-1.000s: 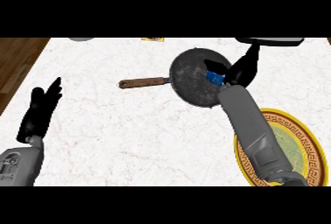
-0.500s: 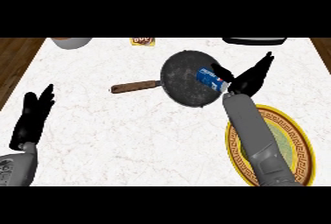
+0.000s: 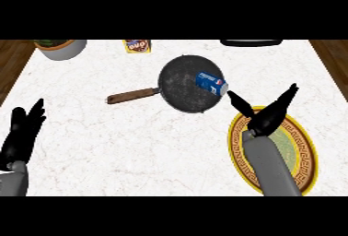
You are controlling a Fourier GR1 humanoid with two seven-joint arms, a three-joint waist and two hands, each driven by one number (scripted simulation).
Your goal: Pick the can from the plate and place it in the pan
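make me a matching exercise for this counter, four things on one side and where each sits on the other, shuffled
Things:
1. can
2. plate
3. right hand
4. left hand

Places:
A. open, resting at the left edge of the view
B. lying in the pan, at its right side
C. open, above the plate's upper left rim
D. on the counter, right of the pan and nearer the robot

Pairs: 1-B, 2-D, 3-C, 4-A

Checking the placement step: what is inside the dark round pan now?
A blue and white can lies on its side inside the dark round pan, near its right rim. Nothing else shows inside. The open right hand is apart, over the yellow-rimmed plate.
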